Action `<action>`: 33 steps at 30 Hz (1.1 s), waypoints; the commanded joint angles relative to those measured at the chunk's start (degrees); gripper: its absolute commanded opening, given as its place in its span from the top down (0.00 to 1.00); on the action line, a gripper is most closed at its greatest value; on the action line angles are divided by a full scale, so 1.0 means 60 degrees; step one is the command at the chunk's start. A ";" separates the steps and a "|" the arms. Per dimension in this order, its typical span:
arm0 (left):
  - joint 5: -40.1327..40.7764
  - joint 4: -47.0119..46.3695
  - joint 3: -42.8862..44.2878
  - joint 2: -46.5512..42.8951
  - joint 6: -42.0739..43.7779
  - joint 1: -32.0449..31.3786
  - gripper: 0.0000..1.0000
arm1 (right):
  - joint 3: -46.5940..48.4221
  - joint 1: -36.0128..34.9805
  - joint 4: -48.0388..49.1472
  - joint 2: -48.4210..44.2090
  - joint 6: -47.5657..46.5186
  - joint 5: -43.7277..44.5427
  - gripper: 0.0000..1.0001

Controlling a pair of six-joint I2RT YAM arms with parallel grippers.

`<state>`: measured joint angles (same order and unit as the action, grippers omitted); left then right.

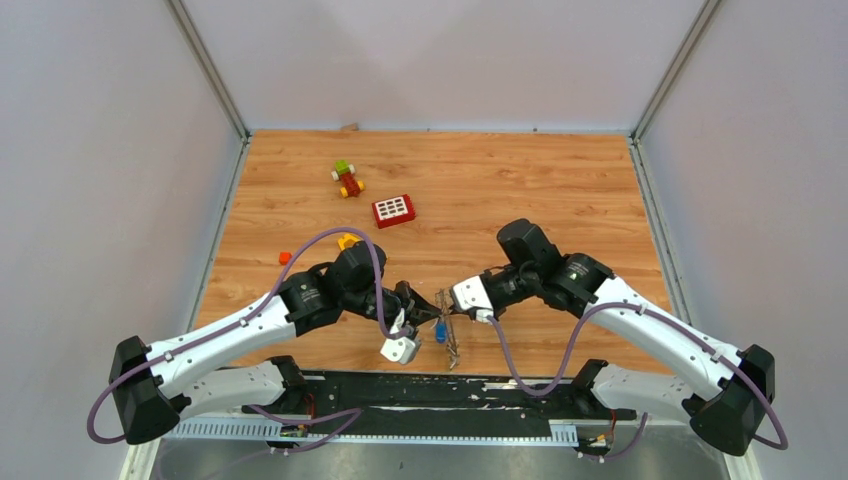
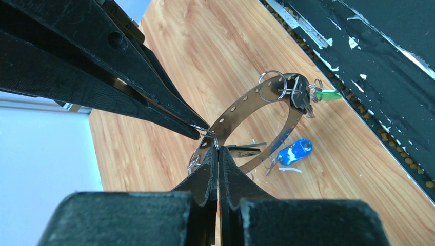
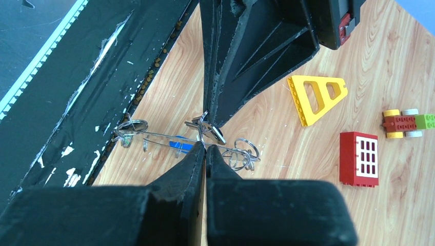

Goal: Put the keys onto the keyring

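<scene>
The keyring [image 2: 241,105], a wide grey metal band with holes, stands on edge between my two grippers, and in the top view [image 1: 448,325] it is near the table's front edge. A green key [image 2: 328,95] and a silver key [image 2: 300,100] hang from its far side. A blue key [image 2: 295,152] hangs lower, also showing in the right wrist view [image 3: 179,144]. My left gripper [image 2: 218,148] is shut, seemingly on a small silver key whose blade sticks out beside the tips. My right gripper [image 3: 205,146] is shut on the keyring's edge [image 3: 154,136].
A yellow triangular block [image 3: 315,95], a red window brick [image 3: 359,158] and a small toy car [image 3: 408,123] lie farther back on the wooden table. A small orange block [image 1: 285,257] lies at the left. The black base rail [image 1: 450,392] runs just in front of the keyring.
</scene>
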<state>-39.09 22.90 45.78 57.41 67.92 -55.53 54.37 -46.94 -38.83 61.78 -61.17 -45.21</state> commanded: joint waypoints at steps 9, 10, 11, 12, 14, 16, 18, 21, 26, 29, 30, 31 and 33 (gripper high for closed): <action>0.0156 -0.0594 -0.0101 -0.0109 -0.0447 -0.0075 1.00 | 0.0612 0.0375 0.1086 0.0034 0.1192 -0.0519 1.00; 0.0205 -0.0727 -0.0113 -0.0113 -0.0613 -0.0076 1.00 | 0.0622 0.0381 0.1146 0.0055 0.1294 -0.0488 1.00; 0.0274 -0.0844 -0.0115 -0.0113 -0.0790 -0.0076 1.00 | 0.0612 0.0402 0.1234 0.0059 0.1404 -0.0461 1.00; 0.0350 -0.0954 -0.0115 -0.0099 -0.0922 -0.0076 0.99 | 0.0607 0.0410 0.1314 0.0071 0.1517 -0.0411 1.00; 0.0489 -0.1182 -0.0101 -0.0066 -0.1189 -0.0076 0.97 | 0.0618 0.0454 0.1451 0.0087 0.1759 -0.0351 1.00; 0.0604 -0.1325 -0.0087 -0.0047 -0.1429 -0.0076 0.93 | 0.0656 0.0501 0.1533 0.0110 0.1974 -0.0321 1.00; 0.0722 -0.1456 -0.0071 -0.0026 -0.1643 -0.0076 0.90 | 0.0680 0.0552 0.1619 0.0132 0.2166 -0.0309 1.00; 0.0915 -0.1596 -0.0043 -0.0040 -0.1905 -0.0065 0.88 | 0.0722 0.0649 0.1722 0.0120 0.2414 -0.0277 1.00; 0.1065 -0.1675 0.0011 -0.0025 -0.2103 -0.0076 0.94 | 0.0741 0.0796 0.1842 0.0072 0.2631 -0.0229 1.00; 0.1116 -0.1655 0.0009 -0.0052 -0.2124 -0.0072 1.00 | 0.0739 0.0907 0.1859 0.0057 0.2719 -0.0241 1.00; 0.1140 -0.1662 0.0007 -0.0073 -0.2121 -0.0076 1.00 | 0.0740 0.0953 0.1857 0.0039 0.2752 -0.0256 1.00; 0.1180 -0.1661 -0.0010 -0.0108 -0.2114 -0.0064 1.00 | 0.0746 0.0978 0.1872 0.0034 0.2764 -0.0269 1.00; 0.1243 -0.1658 -0.0045 -0.0169 -0.2067 -0.0064 1.00 | 0.0728 0.1082 0.1872 0.0009 0.2792 -0.0283 1.00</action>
<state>-30.83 14.20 45.34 57.43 56.71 -55.51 55.57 -41.76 -33.08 62.67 -45.69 -45.65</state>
